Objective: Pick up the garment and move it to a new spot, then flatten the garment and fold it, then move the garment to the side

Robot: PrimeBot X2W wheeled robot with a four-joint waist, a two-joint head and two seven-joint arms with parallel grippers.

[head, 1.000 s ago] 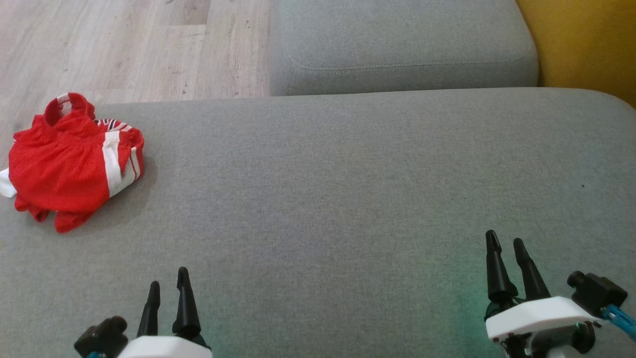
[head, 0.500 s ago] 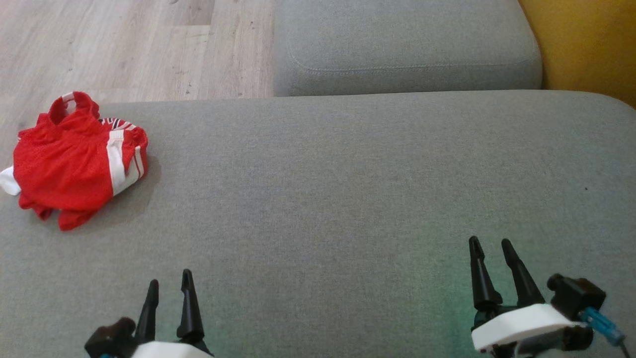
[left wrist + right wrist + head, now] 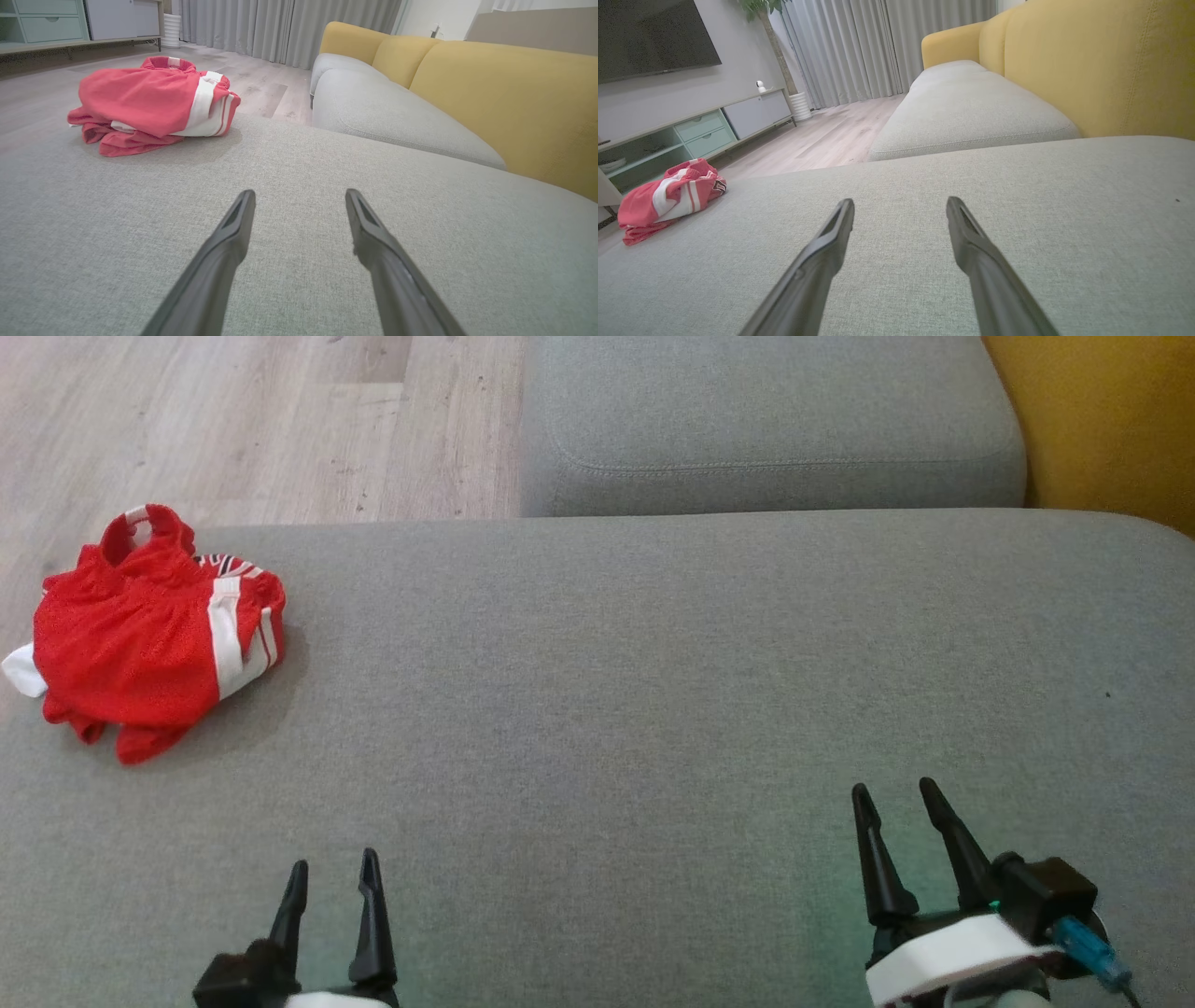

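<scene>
The garment point(image 3: 140, 635) is a crumpled red mesh piece with white side stripes, bunched at the far left of the grey sofa cushion point(image 3: 653, 691). It also appears upper left in the left wrist view as the garment point(image 3: 149, 100), and small at the left in the right wrist view as the garment point(image 3: 668, 198). My left gripper point(image 3: 333, 877) hovers open low at the lower left, well short of the cloth, nothing between its fingers. My right gripper point(image 3: 894, 798) is open and empty at the lower right, far from the garment.
A second grey seat cushion point(image 3: 775, 429) lies beyond the main one, with a yellow backrest point(image 3: 1111, 420) at the right. Wood floor point(image 3: 252, 420) shows past the cushion's far left edge. A low TV cabinet point(image 3: 700, 130) stands across the room.
The head camera has shifted, sliding the whole scene slightly right with a slight clockwise turn. The right gripper has drifted left and lower in the picture; the left gripper has sunk toward the bottom edge. The garment lies unmoved.
</scene>
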